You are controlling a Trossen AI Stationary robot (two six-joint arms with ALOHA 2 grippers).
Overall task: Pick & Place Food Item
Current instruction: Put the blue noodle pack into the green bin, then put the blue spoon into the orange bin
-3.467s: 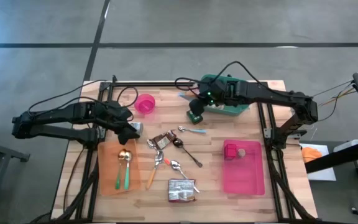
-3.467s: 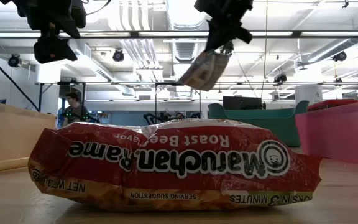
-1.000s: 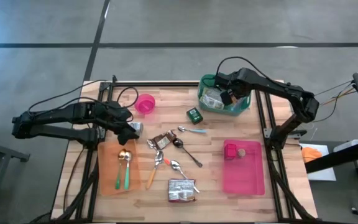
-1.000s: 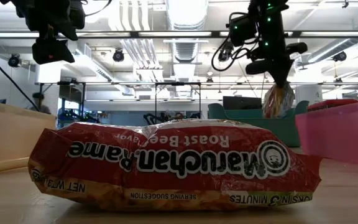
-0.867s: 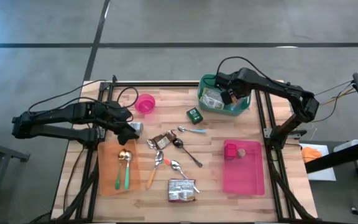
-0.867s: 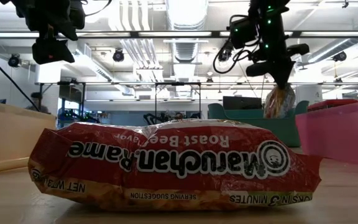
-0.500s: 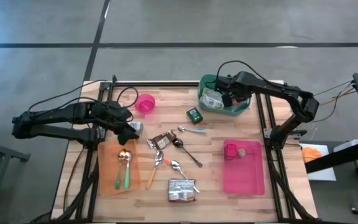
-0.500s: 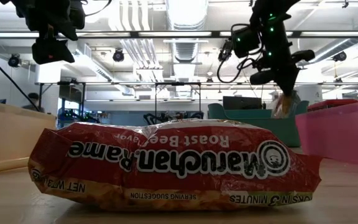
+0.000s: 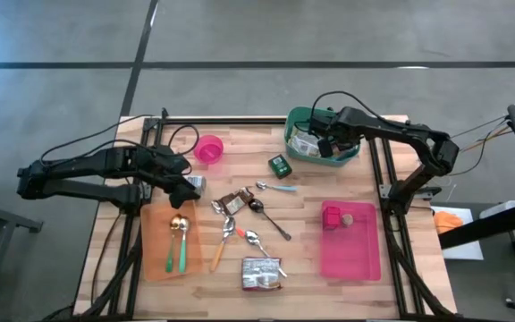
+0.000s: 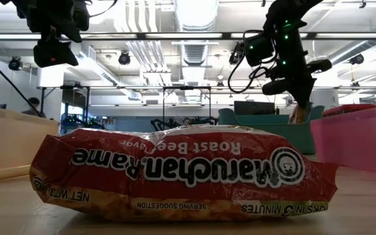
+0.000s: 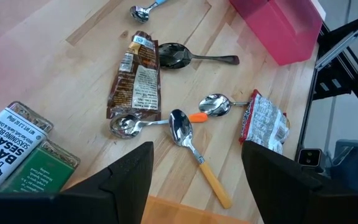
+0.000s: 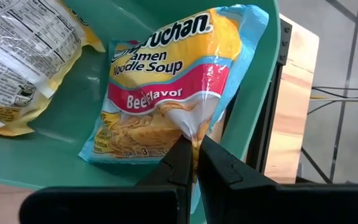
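Observation:
A Maruchan beef ramen packet (image 12: 166, 93), yellow, pink and pale blue, hangs inside the green bin (image 9: 293, 121) at the table's far right, with my right gripper (image 12: 196, 158) shut on it. In the low view this gripper (image 10: 299, 98) stands just above the bin's rim, where a bit of the packet (image 10: 299, 114) shows. Another, white and yellow packet (image 12: 23, 56) lies on the bin's floor. My left gripper (image 9: 189, 185) waits open above the table's left side, its fingers (image 11: 129, 180) holding nothing. My right gripper pinches the ramen packet's crimped edge (image 12: 194, 134) between its two fingers. The fingers come slanting down from above. The packet hangs below them inside the green bin, against the bin's wall, and its lower end reaches the bin's floor.
A red roast-beef ramen packet (image 9: 262, 273) lies near the table's front edge. Several spoons (image 9: 240, 234), a brown wrapper (image 9: 235, 201) and a small green box (image 9: 281, 165) lie mid-table. A pink bowl (image 9: 208, 148), a pink bin (image 9: 350, 259) and an orange bin (image 9: 155, 250) stand around them.
My right gripper has gone down toward the green bin, still shut on the ramen packet. The packet, which hung above the bin's rim, has sunk almost wholly behind it.

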